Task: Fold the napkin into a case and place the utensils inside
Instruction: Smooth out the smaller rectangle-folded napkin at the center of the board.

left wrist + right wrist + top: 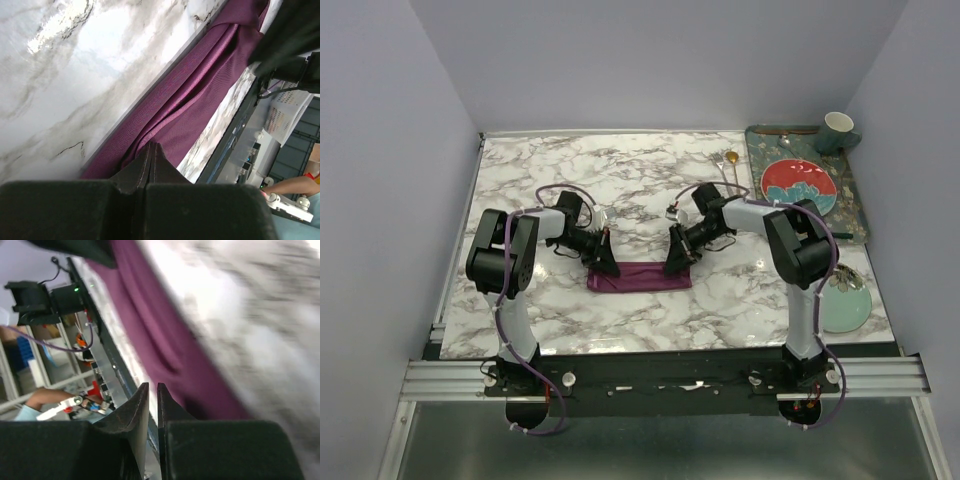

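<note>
A plum-purple napkin (640, 277) is seen on a white table (620, 180) veined with grey. At two o'clock, a dark teal tray (852, 215) is occupied by a red plate (798, 185) patterned in teal.

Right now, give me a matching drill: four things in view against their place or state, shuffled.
Things:
1 napkin
2 mug
3 pale green plate
4 left gripper

Place or state:
A at the far right corner of the tray
B near right part of the table
C shut on the napkin's left end
D folded into a narrow strip, mid-table

Pairs: 1-D, 2-A, 3-B, 4-C
</note>
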Robot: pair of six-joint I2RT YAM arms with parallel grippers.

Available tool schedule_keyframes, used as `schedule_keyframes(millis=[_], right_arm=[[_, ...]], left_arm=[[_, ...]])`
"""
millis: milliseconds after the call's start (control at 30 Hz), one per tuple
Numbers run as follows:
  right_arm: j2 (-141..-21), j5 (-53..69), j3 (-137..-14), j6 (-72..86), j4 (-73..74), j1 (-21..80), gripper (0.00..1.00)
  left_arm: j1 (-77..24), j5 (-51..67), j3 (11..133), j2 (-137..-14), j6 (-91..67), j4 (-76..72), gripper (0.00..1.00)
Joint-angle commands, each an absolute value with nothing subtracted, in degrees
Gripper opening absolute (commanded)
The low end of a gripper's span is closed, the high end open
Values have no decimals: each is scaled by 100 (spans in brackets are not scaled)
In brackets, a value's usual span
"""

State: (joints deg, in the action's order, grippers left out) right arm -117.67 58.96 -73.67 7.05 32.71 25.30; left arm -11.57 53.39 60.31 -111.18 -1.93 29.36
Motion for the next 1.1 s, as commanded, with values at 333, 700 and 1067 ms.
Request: schedule_keyframes(millis=[333, 700, 1067], right_arm=[[-11655, 5255, -6504, 651, 3234, 2391, 20], [-10985, 4554, -7918, -658, 3787, 2443, 39], [-11601, 3955, -8648, -1783, 4025, 3189, 58]], left_arm=[[-1265, 4570, 6222, -11408, 685, 3366, 0], [-1529, 4957, 6968, -11145, 1678, 4218, 21], [-775, 5975, 7049, -10170, 1521, 4395, 34]])
